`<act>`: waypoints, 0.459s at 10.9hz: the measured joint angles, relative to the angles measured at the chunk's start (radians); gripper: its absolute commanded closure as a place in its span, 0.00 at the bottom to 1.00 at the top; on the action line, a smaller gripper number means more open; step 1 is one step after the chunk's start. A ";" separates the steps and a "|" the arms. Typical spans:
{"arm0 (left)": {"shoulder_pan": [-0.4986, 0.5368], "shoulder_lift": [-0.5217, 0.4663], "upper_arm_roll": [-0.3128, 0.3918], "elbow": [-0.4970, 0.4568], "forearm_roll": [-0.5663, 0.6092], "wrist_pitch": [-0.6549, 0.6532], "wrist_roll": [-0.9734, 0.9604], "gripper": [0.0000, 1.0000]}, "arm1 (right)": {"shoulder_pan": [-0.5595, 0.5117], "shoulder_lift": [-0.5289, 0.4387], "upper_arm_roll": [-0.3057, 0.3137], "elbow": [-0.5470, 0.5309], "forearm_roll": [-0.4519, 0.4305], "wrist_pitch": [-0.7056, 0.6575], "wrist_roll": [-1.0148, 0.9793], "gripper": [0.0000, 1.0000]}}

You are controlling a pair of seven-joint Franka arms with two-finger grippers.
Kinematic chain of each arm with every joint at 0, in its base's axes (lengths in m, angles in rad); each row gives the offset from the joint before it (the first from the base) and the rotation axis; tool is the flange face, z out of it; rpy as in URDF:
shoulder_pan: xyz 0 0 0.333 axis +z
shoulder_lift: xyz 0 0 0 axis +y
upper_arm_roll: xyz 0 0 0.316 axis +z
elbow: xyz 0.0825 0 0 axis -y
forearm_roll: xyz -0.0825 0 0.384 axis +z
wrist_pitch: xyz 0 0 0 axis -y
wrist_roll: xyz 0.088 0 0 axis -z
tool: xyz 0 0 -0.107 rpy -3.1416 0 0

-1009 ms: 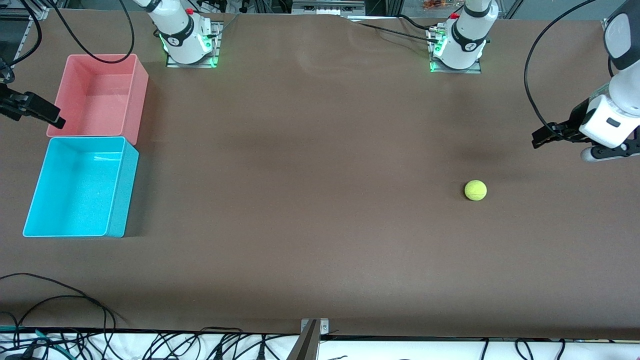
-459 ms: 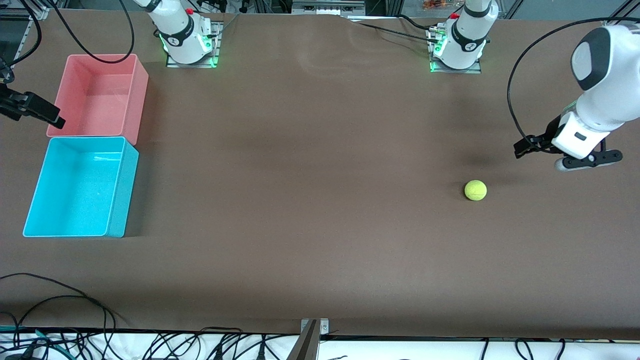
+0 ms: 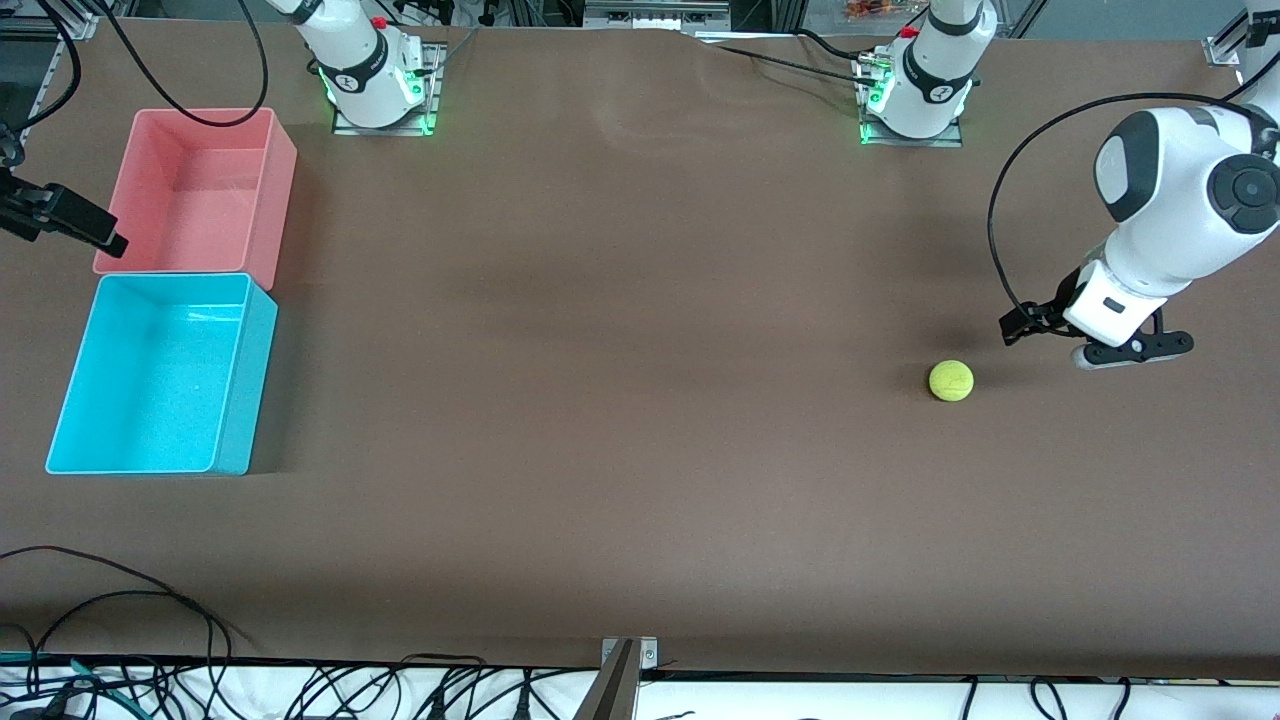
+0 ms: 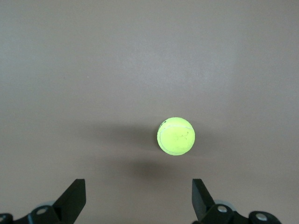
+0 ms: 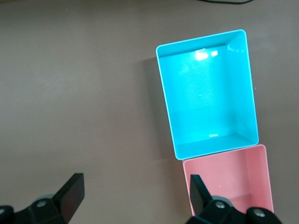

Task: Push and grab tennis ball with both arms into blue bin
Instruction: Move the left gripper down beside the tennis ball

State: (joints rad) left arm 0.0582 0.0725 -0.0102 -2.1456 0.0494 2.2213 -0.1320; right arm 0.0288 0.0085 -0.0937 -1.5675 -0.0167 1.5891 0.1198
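A: Any writing on the ball (image 3: 951, 381)?
B: None readable, only a faint curved seam. It's round, so no long axis. It lies on the table (image 3: 640, 400) toward the left arm's end, well apart from the blue bin (image 3: 60, 428).
A: The bins?
B: Blue bin touches the pink bin (image 3: 283, 200) and lies nearer the camera, long axes in line.
A: Grippers?
B: Left gripper (image 4: 138, 198) still well above the table, fingers apart, holding nothing. Right gripper (image 5: 135, 198) waits near the bins, fingers apart too.
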 measured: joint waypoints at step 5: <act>0.001 0.066 0.003 -0.025 0.000 0.101 0.017 0.64 | 0.000 0.000 -0.001 0.000 0.007 0.000 0.000 0.00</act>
State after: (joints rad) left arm 0.0592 0.1380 -0.0077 -2.1704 0.0494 2.3227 -0.1154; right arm 0.0290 0.0085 -0.0949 -1.5674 -0.0094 1.5891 0.1198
